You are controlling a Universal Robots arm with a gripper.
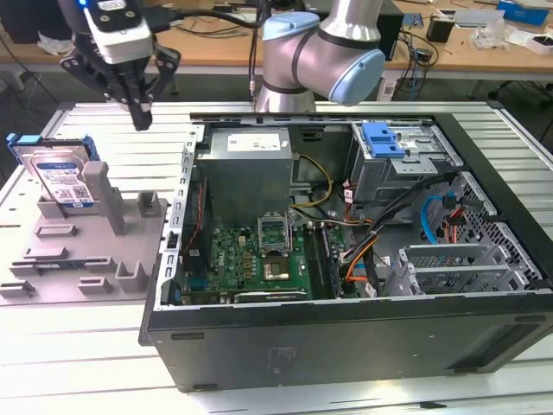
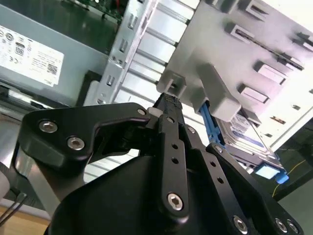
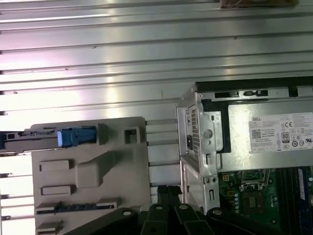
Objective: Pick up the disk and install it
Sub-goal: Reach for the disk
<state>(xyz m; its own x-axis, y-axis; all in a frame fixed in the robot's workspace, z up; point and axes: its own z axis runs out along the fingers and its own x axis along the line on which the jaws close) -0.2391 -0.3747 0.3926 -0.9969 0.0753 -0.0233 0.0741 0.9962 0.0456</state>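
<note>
Disk [image 1: 62, 177] stands on edge on the grey tray [image 1: 78, 259], propped against the tray's upright post [image 1: 99, 194], likely so its top edge stays free to grab; pincer [image 1: 138, 112] hangs above the gap between tray and open computer case [image 1: 346, 346], fingers pressed together, holding nothing; exterior view shows the disk's label; first wrist view gives its blue bracket [image 3: 76, 136] edge-on.

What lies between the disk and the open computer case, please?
In the exterior view, the grey tray with its upright post lies between the disk and the computer case.
</note>
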